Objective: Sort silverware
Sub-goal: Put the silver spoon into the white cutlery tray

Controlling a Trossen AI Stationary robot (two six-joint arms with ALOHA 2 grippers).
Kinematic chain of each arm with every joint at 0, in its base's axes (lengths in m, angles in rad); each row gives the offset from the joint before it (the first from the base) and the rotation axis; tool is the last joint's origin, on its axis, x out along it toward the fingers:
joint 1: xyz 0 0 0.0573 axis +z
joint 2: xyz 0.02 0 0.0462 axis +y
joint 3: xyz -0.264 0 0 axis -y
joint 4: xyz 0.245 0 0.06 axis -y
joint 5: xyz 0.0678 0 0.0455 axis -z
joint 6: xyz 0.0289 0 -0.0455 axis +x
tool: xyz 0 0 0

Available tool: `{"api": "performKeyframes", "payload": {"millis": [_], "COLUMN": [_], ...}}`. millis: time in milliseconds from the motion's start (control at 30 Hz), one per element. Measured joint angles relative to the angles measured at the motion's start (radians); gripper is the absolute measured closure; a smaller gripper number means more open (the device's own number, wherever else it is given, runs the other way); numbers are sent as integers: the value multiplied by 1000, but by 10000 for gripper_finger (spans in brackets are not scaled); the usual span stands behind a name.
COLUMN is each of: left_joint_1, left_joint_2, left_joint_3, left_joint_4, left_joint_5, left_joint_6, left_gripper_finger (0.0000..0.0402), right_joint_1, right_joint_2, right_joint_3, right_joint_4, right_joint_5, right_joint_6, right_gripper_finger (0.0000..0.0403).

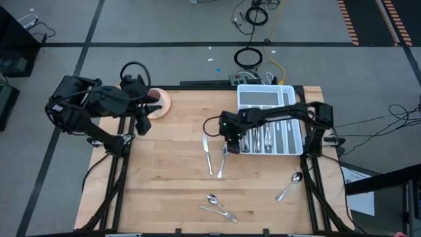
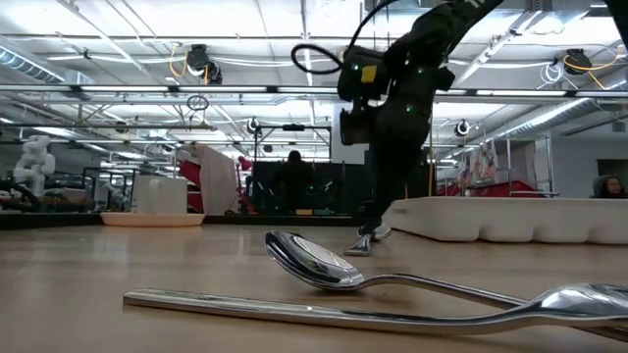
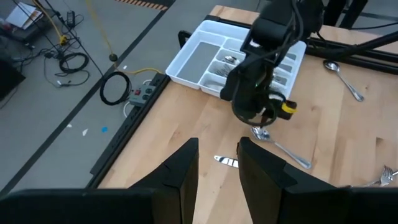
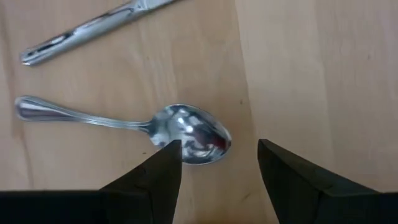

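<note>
Much silverware is already sorted into the tray point(image 1: 297, 92) beside the right claw point(image 4: 219, 163), which is spread, ungrasping, above a spoon point(image 4: 124, 127). A knife point(image 1: 207, 153) and other pieces are left on the surface point(image 1: 164, 191). The left claw point(image 3: 217, 163) is parked, released.

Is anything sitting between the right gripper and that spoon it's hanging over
Nothing visible does. The right gripper hangs open directly above the spoon, its bowl lying near one finger. The knife lies apart, off to the side.
</note>
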Motion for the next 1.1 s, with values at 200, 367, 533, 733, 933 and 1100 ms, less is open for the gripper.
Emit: {"api": "performKeyframes", "payload": {"millis": [200,367,533,733,933,1100], "left_joint_1": [18,28,28,28,28,28], "left_joint_2": [0,0,0,0,0,0], "left_joint_3": [0,0,0,0,0,0], "left_joint_4": [0,0,0,0,0,0], "left_joint_5": [0,0,0,0,0,0], "left_joint_6": [0,1,26,29,29,29], "left_gripper_finger": [285,285,285,285,285,285], "right_joint_1": [-4,-2,3,-5,-7,-18], "right_joint_2": [36,88,107,104,87,16], "right_joint_3": [0,2,3,11,68,128], "right_joint_4": [27,43,55,42,-39,-149], "right_joint_5": [-33,-66,-68,-149,-149,-116], "right_joint_6": [-17,-32,-60,-53,-48,-86], "right_gripper_finger": [211,234,311,390,400,402]}}
